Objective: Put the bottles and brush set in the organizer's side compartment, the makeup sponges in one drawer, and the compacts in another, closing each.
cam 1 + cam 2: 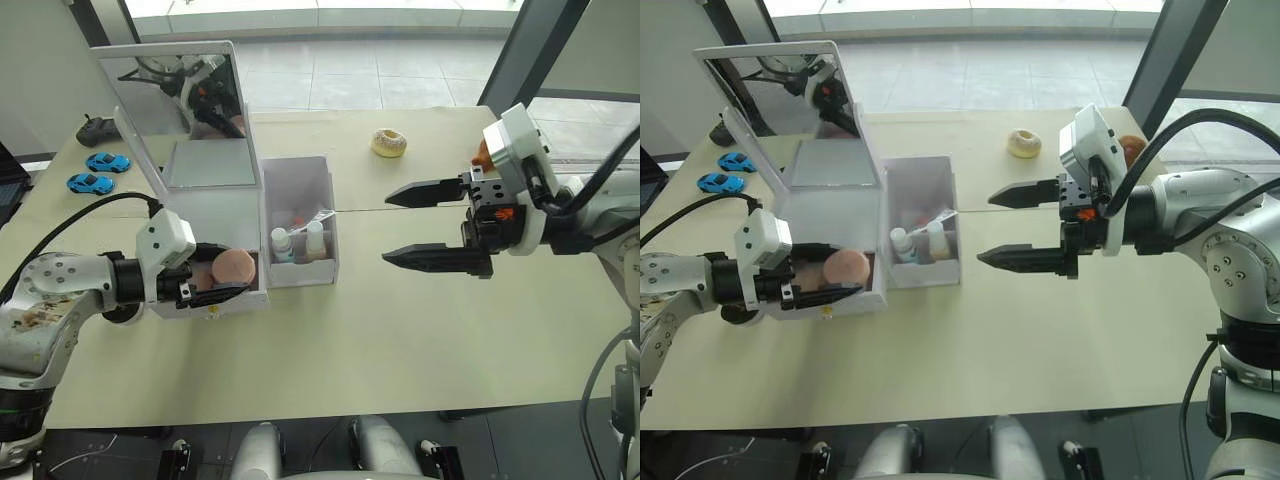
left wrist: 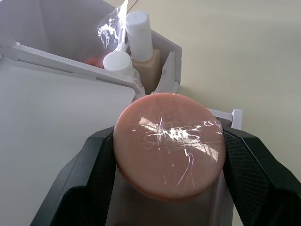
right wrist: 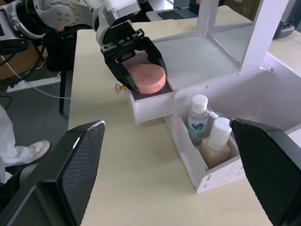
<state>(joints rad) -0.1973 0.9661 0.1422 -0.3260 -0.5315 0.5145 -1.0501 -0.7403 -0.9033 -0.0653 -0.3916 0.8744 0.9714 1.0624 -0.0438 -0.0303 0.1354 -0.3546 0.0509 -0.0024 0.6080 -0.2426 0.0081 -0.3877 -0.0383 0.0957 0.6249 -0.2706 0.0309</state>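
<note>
One drawer (image 3: 149,107) open at the near left front of the organizer (image 1: 215,205). Poised over it, the left gripper (image 1: 232,272), clamped from both sides on a pink disc (image 2: 169,141) wrapped in clear film. Hard to tell from here whether compact or sponge. Disc low over the drawer mouth, partly inside the front wall, not yet let go.

Step in hand, by the look of it: loading this drawer. Next move: lower the disc until seated on the drawer floor, spread the fingers, draw back toward the near side, then push the drawer front home. Worth watching the film, which may cling to a pad and drag the disc back out.

Just right of the drawer, the side compartment (image 1: 330,240), already stocked: two bottles (image 1: 282,243) upright side by side, with a clear plastic packet (image 2: 110,28) behind them, probably the brush set.

Further right, well apart from the organizer, the right gripper (image 1: 387,227), spread wide and empty, hovering above the table (image 1: 400,340) with tips pointed at the compartment.

Beyond, a mirror lid (image 1: 185,90) standing raised at the organizer's back, a ring-shaped doughnut (image 1: 388,143) on the far tabletop, and two blue toy cars (image 1: 107,161) at the far left edge.
</note>
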